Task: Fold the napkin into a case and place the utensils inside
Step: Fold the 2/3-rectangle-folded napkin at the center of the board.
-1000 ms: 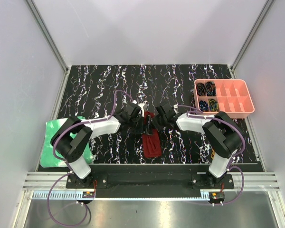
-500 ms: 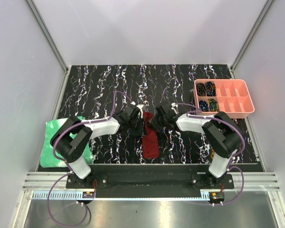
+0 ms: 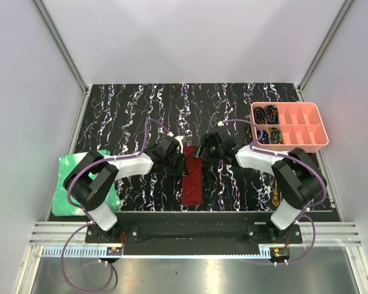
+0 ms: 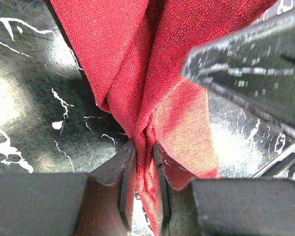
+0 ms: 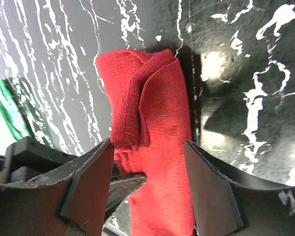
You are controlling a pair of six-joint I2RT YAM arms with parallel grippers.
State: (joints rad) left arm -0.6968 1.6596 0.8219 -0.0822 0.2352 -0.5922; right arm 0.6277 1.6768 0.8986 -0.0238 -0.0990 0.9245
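Currently you have the following on the bench (image 3: 122, 110), listed from the cloth outward.

1. Napkin (image 3: 192, 180): dark red cloth, folded to a narrow layered strip. It lies lengthwise between your two pincers. Its far end sits level with them and its near end runs on toward the arm bases.

2. Left pincer (image 3: 181, 163): clamped on the napkin at the strip's left edge. In the left wrist view, the left pincer (image 4: 141, 167) has its two pads closed on a raised ridge of napkin (image 4: 132, 64), and the layers gather into that pinch.

3. Right pincer (image 3: 203, 154): jaws apart, holding nothing. In the right wrist view, the right pincer (image 5: 147, 162) straddles the strip near its far end. The napkin (image 5: 162, 113) lies between the fingers (image 5: 211, 187), with its rolled edge just beside the other finger. You cannot tell whether that edge touches.

4. Utensil (image 3: 276, 193): one thin gold-coloured piece on the bench, well apart from both pincers, to the right of the right pincer beside that arm's base. It is too small to tell its kind.

5. Pink tray (image 3: 300, 146): beyond and to the right of the right pincer, with dark coiled items in its left compartments.

6. Green sheet (image 3: 66, 196): well to the left of the left pincer, partly under the left arm.
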